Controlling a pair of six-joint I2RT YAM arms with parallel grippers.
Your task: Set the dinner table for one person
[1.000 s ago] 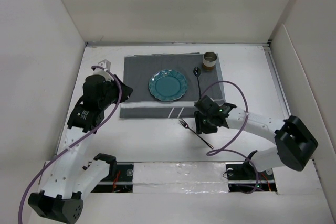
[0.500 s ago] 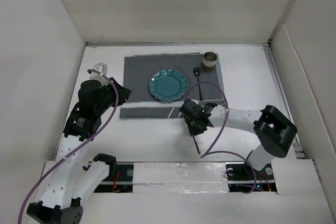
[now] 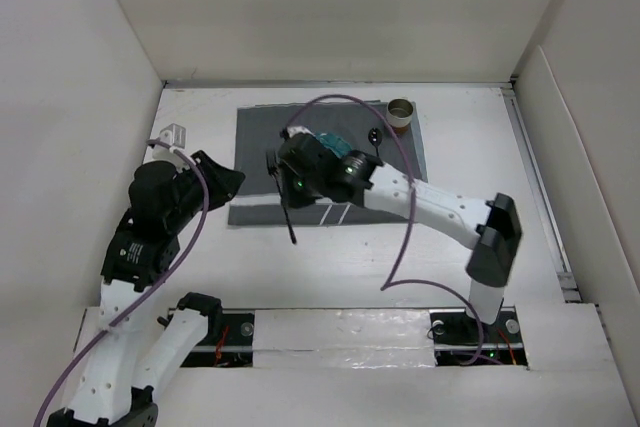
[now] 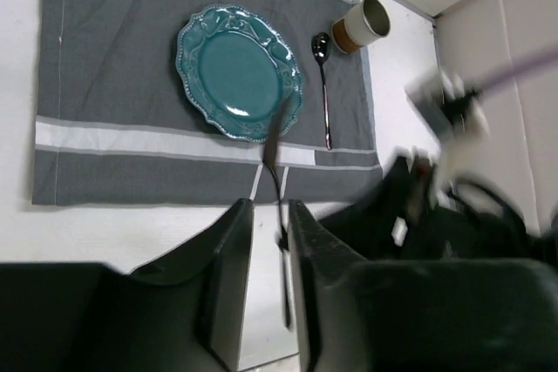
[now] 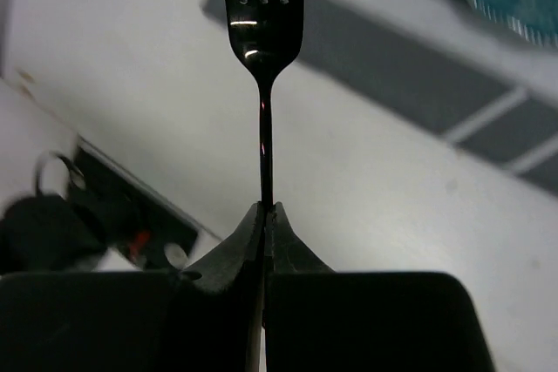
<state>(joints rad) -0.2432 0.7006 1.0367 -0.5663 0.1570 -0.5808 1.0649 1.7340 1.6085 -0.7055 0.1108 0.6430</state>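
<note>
My right gripper is shut on the handle of a dark metal fork, held in the air over the front left part of the grey placemat. On the mat lie a teal plate, largely hidden under the right arm in the top view, and a spoon; a cup stands at its far right corner. My left gripper hovers left of the mat, jaws slightly apart with nothing between them. All rests on the white dinner table.
A small white bracket sits on the left arm's wrist. White walls enclose the table on the left, back and right. The right arm and its purple cable stretch across the middle of the table.
The right gripper shut on the fork at the table's front, lifted it and swung left across the mat. The left arm drew back slightly and its jaws parted a little.
</note>
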